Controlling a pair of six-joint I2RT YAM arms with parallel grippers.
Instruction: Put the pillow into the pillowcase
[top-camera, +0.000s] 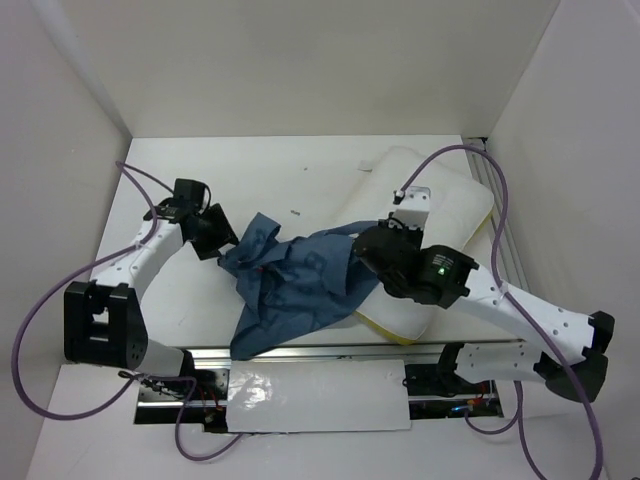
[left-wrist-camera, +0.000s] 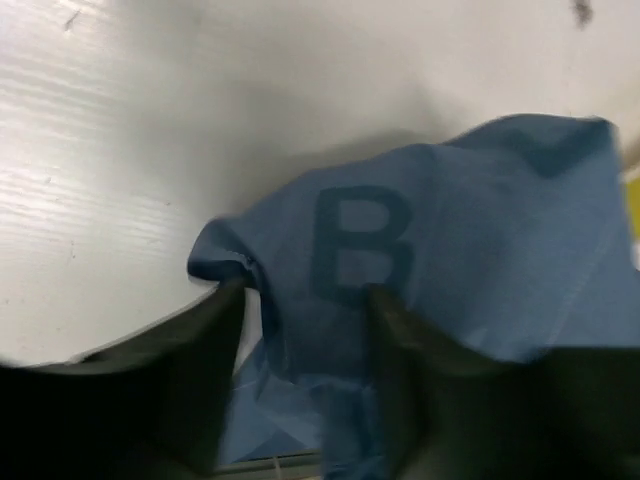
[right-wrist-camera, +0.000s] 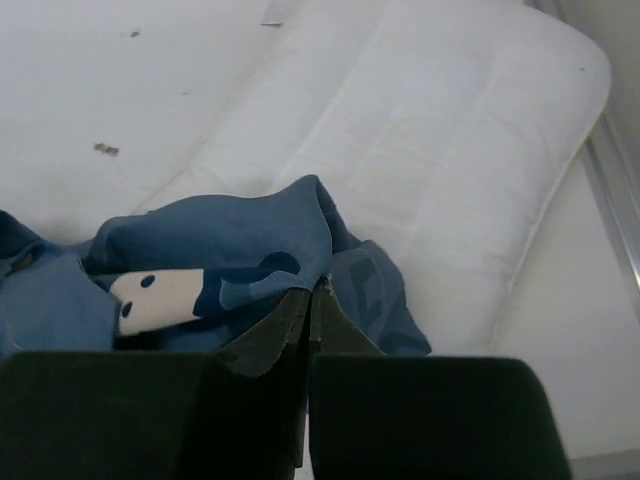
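The pillowcase (top-camera: 295, 285) lies bunched on the surface (top-camera: 290, 175), overlapping the pillow (top-camera: 445, 205) at far right. My left gripper (left-wrist-camera: 305, 300) straddles its left edge; my right gripper (right-wrist-camera: 310, 300) is clenched on a fold. Risk, in my judgement: both layers pinched together, so the opening never spreads.

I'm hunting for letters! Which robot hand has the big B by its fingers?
The left hand: the pillowcase between its fingers shows a B. The right hand pinches cloth beside a mouse face.

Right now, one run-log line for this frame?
left gripper: astride pillowcase edge, grip unclear | right gripper: shut on pillowcase fold | pillow: outside, pillowcase draped over its near-left edge | insertion: not done
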